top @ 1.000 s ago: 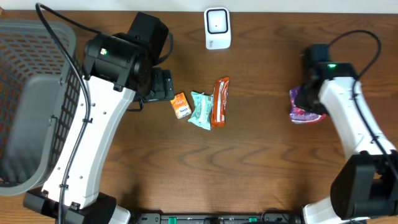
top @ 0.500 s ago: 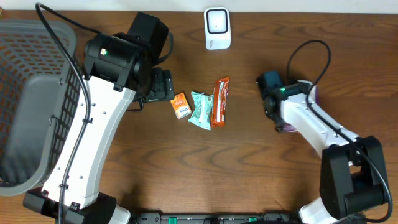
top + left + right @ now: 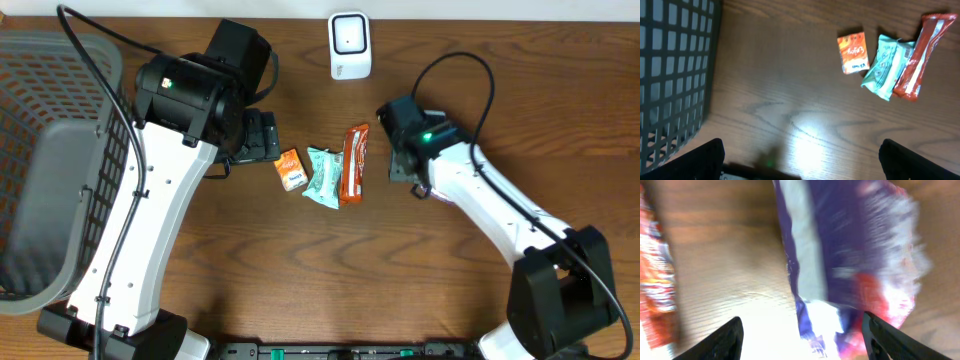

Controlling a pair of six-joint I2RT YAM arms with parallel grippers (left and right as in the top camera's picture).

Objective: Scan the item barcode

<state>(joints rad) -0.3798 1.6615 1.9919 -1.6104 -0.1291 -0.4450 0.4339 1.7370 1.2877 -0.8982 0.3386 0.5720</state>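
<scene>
A purple and red snack packet (image 3: pixel 850 255) fills the right wrist view, blurred above the wood between the spread fingers of my right gripper (image 3: pixel 800 340), which is open. From overhead the right gripper (image 3: pixel 405 165) covers it just right of the red bar (image 3: pixel 353 163); only a pink edge (image 3: pixel 421 190) peeks out. The white scanner (image 3: pixel 349 45) stands at the back centre. My left gripper (image 3: pixel 800 165) is open and empty over bare wood, left of the orange box (image 3: pixel 853 52).
A teal packet (image 3: pixel 322 176) lies between the orange box (image 3: pixel 291 169) and the red bar. A grey mesh basket (image 3: pixel 40 150) fills the left end of the table, its wall (image 3: pixel 675 75) close to the left gripper.
The right arm swung from the table's right side leftward to beside the red bar, bringing the purple packet along. Its jaws went from shut to wide apart. The left arm stayed still.
</scene>
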